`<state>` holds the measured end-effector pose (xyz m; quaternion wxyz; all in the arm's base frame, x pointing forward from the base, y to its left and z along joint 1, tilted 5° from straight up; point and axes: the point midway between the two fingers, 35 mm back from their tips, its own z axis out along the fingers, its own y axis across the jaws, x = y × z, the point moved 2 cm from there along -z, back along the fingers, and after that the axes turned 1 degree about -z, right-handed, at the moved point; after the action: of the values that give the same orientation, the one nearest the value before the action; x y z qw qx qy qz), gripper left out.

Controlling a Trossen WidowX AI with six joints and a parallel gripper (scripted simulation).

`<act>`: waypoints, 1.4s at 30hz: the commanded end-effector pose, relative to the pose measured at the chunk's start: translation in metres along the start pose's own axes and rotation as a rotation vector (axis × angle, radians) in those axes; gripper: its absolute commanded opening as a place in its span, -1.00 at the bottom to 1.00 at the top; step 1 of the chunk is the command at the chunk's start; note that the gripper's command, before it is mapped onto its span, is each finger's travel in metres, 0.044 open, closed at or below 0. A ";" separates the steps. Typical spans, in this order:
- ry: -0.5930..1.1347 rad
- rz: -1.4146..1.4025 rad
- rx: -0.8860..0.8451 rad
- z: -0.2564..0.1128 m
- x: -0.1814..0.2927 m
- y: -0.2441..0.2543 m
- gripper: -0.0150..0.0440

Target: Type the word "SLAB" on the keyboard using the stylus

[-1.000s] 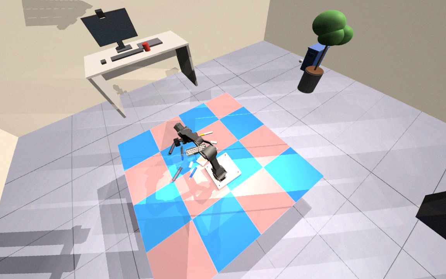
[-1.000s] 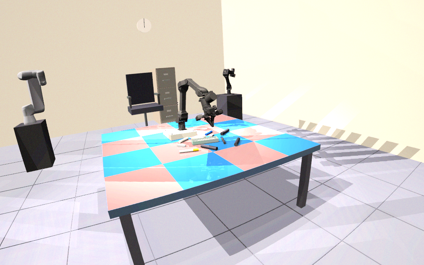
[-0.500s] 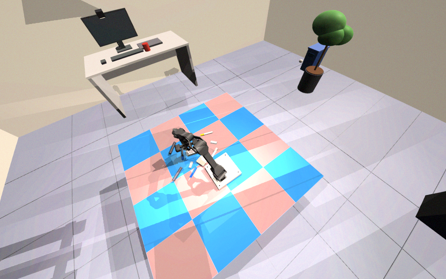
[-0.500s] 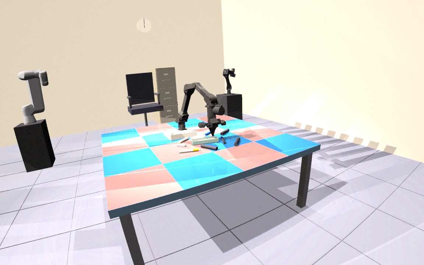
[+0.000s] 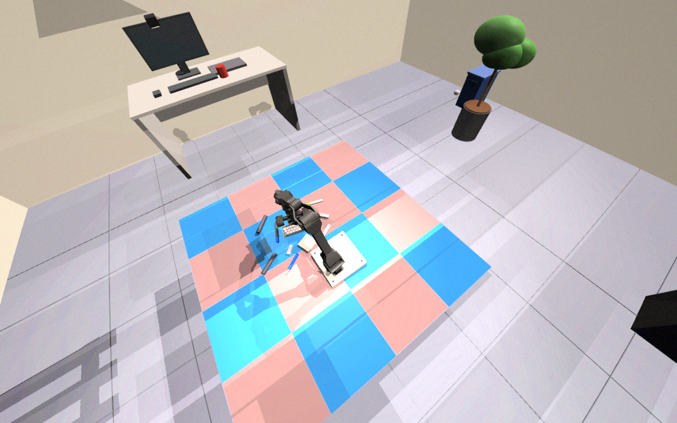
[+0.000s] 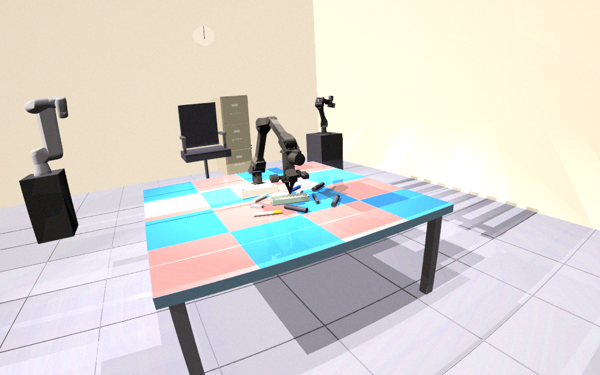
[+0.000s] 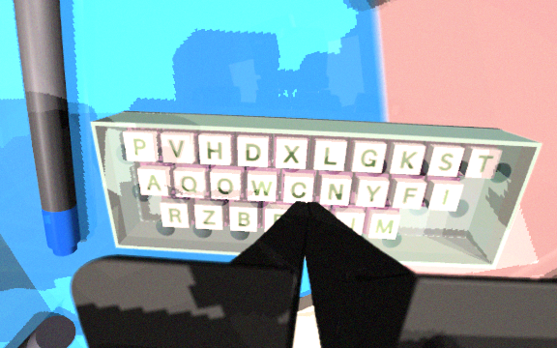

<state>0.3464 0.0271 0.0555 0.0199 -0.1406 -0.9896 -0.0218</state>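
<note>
Tabletop (image 5: pixel 425 262) (image 6: pixel 292 235) (image 7: pixel 453 63): blue and pink squares, carrying all the items below. Black arm (image 5: pixel 319 239) (image 6: pixel 261 139) rises from a white base plate (image 5: pixel 355 258) (image 6: pixel 251 191) and bends down toward the keyboard. Hand (image 5: pixel 291 220) (image 6: pixel 290 191) (image 7: pixel 305 213) points downward, its fingers together with nothing clamped between them. Keyboard (image 5: pixel 292 230) (image 6: pixel 289 200) (image 7: pixel 307 125), a pale green case with white keys, lies below the hand; in the wrist view the fingertips overlap the area just below the C key. Contact with a key: cannot tell. Dark rod with a blue end (image 5: pixel 277 231) (image 6: pixel 315 198) (image 7: pixel 48 121) lies on the tabletop just beside the keyboard, by its P and A end. White pen with a yellow part (image 5: pixel 317 201) (image 6: pixel 267 213) and blue pen (image 5: pixel 292 261) (image 6: pixel 296 187) also lie on the tabletop. Which pen-like item is the stylus cannot be told; none is in the hand. Keys read, by wrist view: S key (image 7: pixel 445 159) and L key (image 7: pixel 331 155) in the lettered row beginning with P, A key (image 7: pixel 153 183) starting the middle row, B key (image 7: pixel 244 218) in the R row.
</note>
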 end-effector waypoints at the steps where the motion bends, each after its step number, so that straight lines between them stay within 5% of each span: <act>1: 0.000 -0.008 0.002 0.000 0.002 -0.003 -0.49; 10: 0.000 -0.008 0.007 0.001 0.002 -0.060 -0.49; 22: 0.000 -0.008 0.007 0.001 0.003 -0.062 -0.49; 39: 0.003 -0.008 0.004 0.001 0.030 -0.034 -0.49; 42: 0.002 -0.008 0.001 0.000 0.028 0.006 -0.49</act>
<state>0.3103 0.0067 0.0553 0.0218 -0.1434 -0.9893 -0.0181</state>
